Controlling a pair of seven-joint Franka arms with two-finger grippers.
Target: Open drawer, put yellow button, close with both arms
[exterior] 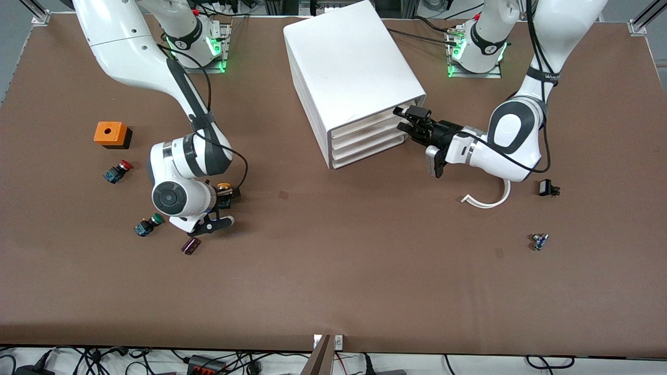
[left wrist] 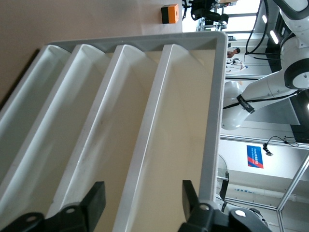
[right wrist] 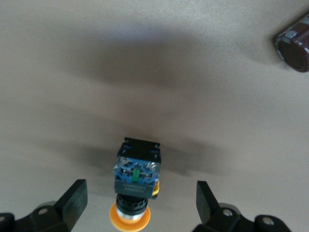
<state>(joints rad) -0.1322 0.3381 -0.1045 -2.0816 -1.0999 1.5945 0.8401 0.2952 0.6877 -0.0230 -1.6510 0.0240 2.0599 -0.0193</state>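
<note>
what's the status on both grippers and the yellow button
Left gripper open at the top white plastic drawer front, drawer not out. Right gripper open, fingers either side of the yellow-capped push button on the table. Nothing in the way.

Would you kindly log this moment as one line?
drawer: shut | left gripper: open at drawer front | right gripper: open around yellow button on table

Brown table (exterior: 333,291) w/ cables along its near edge; bright lab room w/ a blue wall sign (left wrist: 255,156).
</note>
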